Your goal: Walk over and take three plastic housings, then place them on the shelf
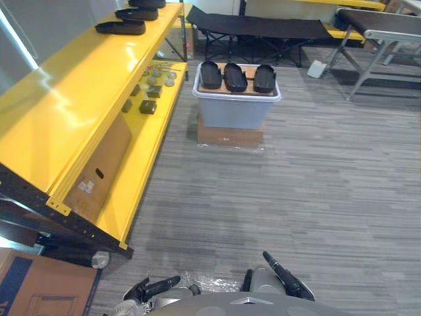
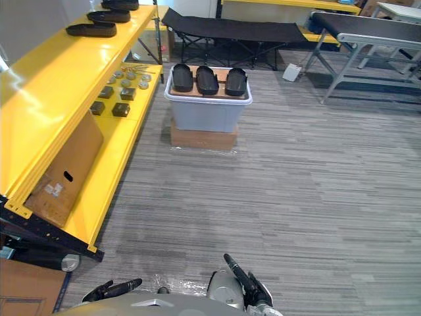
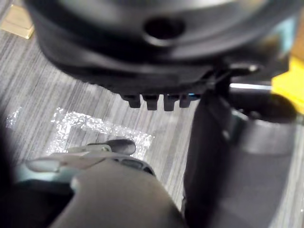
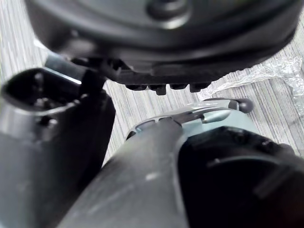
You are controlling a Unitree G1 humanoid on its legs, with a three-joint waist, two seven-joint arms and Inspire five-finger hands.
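Three housings lie in a row atop a bin at upper centre, apparently set out for easy picking beside the yellow shelf at left, while the left hand and right hand hang at the bottom edge, fingers straight, empty.

A workshop or factory store: a long yellow shelf at 10 o'clock with small parts, a grey bin at 12, a conveyor at 2 o'clock
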